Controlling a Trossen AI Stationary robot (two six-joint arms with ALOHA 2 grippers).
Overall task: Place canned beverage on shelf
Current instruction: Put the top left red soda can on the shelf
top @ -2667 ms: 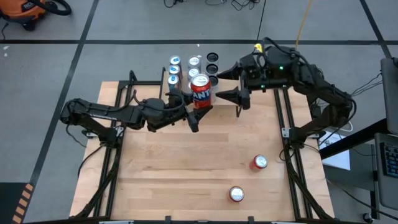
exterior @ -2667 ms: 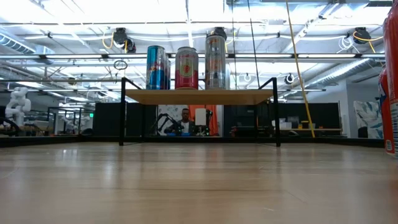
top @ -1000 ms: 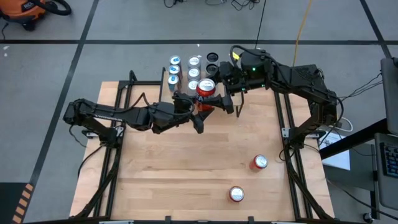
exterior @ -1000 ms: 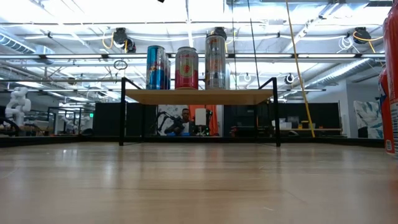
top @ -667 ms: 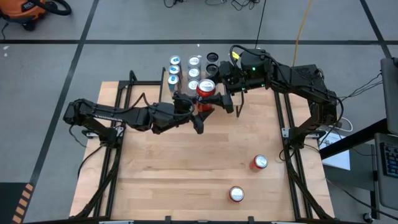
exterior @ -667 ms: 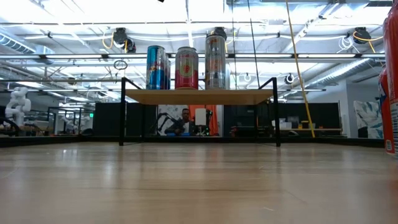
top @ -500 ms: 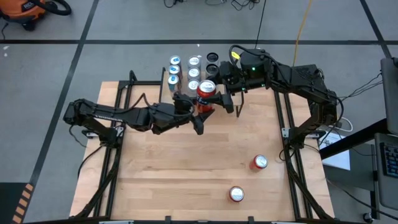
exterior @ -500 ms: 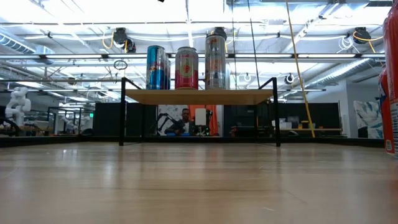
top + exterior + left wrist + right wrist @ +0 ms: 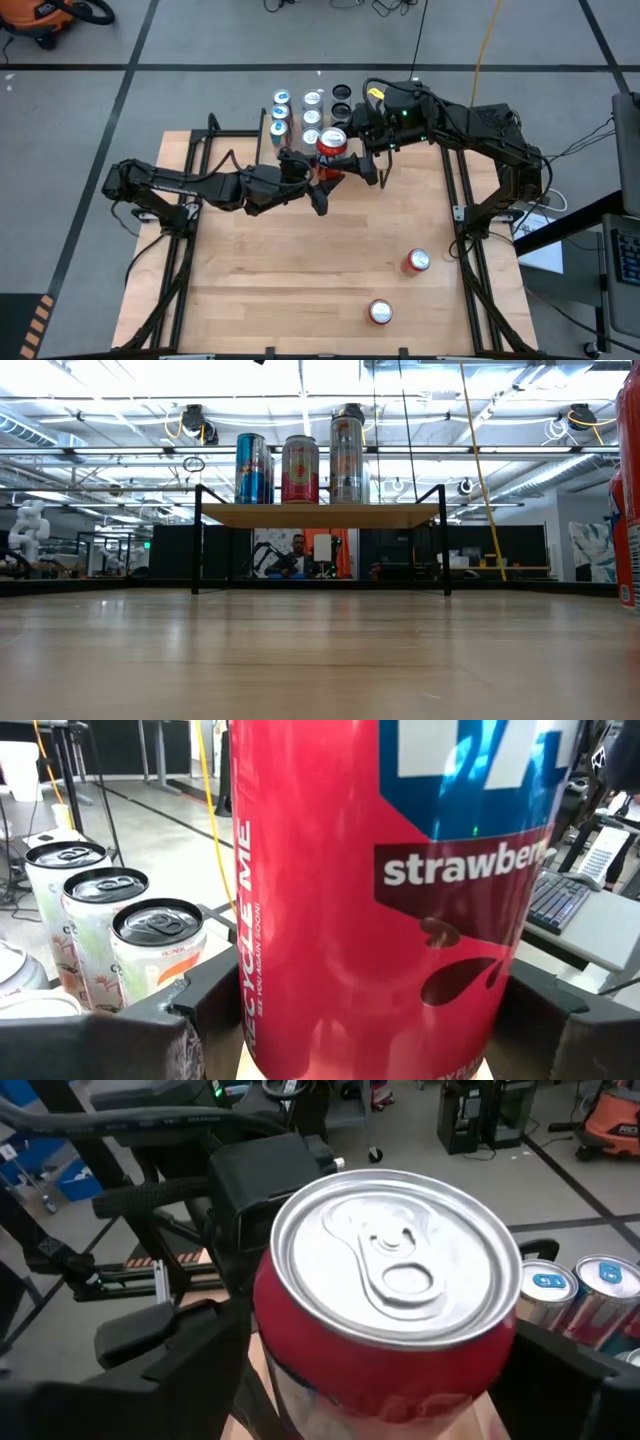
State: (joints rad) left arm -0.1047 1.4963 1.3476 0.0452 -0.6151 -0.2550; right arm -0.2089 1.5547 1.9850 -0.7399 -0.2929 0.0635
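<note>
A red strawberry soda can (image 9: pixel 331 143) hangs upright in the air near the table's far edge, in front of the shelf (image 9: pixel 320 515). My left gripper (image 9: pixel 315 178) reaches in level from the left and is shut on the can (image 9: pixel 380 900). My right gripper (image 9: pixel 355 150) comes from the right and slightly above. It is open, with one finger on each side of the can's top end (image 9: pixel 390 1280). Three cans stand on the shelf in the low view: blue (image 9: pixel 251 468), red (image 9: pixel 300 468) and tall silver (image 9: pixel 347 458). The held can is outside that view. My left gripper pinches the can's lower side walls (image 9: pixel 260 1020) between its two fingers (image 9: pixel 165 1020), which come level from the table's left. The can stands upright in the hold, lifted clear of the table and the shelf. My right gripper stands around the can's upper end (image 9: pixel 300 1370); I cannot tell whether it touches.
Two more red cans (image 9: pixel 418 261) (image 9: pixel 380 312) stand upright on the near right of the tabletop (image 9: pixel 260 280). One of them fills the right edge of the low view (image 9: pixel 630 490). Several cans (image 9: pixel 295 115) crowd the shelf. A person (image 9: pixel 297 550) sits beyond the table.
</note>
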